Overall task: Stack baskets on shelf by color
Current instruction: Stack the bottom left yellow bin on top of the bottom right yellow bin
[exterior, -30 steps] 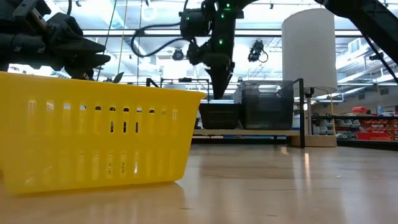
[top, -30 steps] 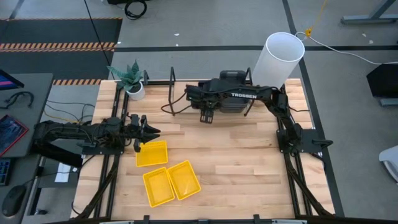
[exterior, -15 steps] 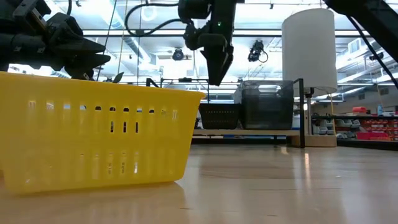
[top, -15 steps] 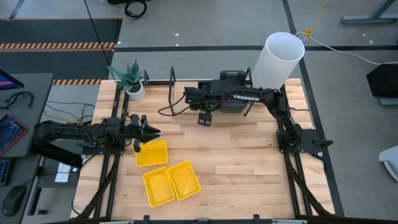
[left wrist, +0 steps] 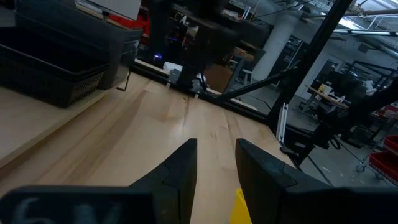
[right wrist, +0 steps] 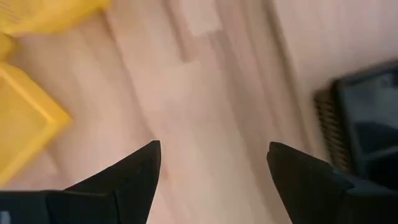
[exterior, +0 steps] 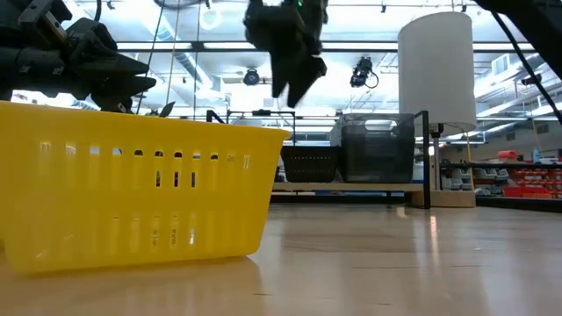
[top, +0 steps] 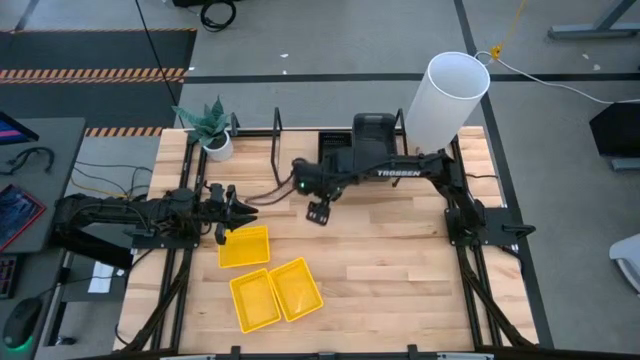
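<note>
Three yellow baskets lie open side up on the table's near left: one (top: 244, 246) by the left arm, two (top: 254, 300) (top: 296, 288) side by side nearer the front. The shelf (exterior: 351, 186) stands at the far edge and carries a black slotted basket stack (exterior: 309, 162) and a smoky grey stack (exterior: 378, 145). My right gripper (top: 318, 210) hangs open in the air between shelf and yellow baskets, pointing down (right wrist: 214, 149). My left gripper (top: 235, 212) hovers over the far rim of the nearest yellow basket, fingers slightly apart (left wrist: 214, 168), holding nothing.
A tall white cylinder (top: 445, 95) stands at the far right corner beside the shelf. A small potted plant (top: 210, 125) sits at the far left corner. Bare wood (top: 400, 260) stretches across the middle and right of the table.
My right gripper has swung away from the shelf toward the table's near left, closer to the yellow baskets, and has risen, staying open. The left arm and all baskets have kept still.
</note>
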